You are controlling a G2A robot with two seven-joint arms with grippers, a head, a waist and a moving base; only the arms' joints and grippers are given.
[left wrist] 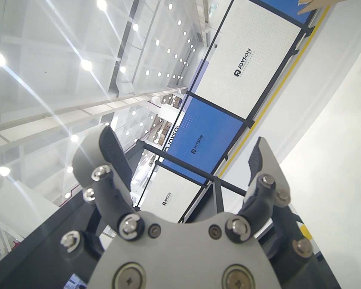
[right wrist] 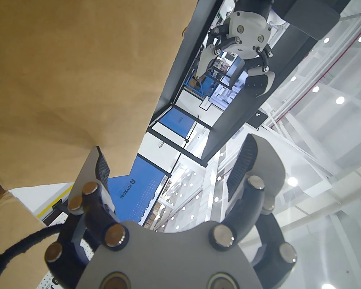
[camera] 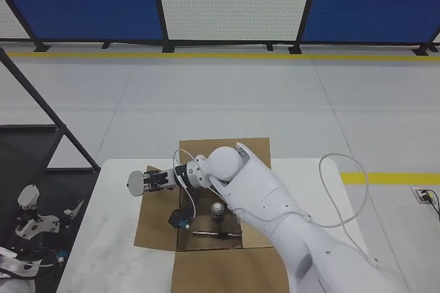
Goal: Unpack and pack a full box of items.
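Right hand (camera: 137, 182), fingers apart, points sideways over the box flap (camera: 152, 228).

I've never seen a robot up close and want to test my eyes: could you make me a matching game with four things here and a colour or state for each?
Things:
1 cardboard box
2 right gripper
3 floor stripe
4 table

Descriptions:
a yellow
b white, under the box
c open, holding nothing
d brown, flaps spread out

Pairs: 1-d, 2-c, 3-a, 4-b.
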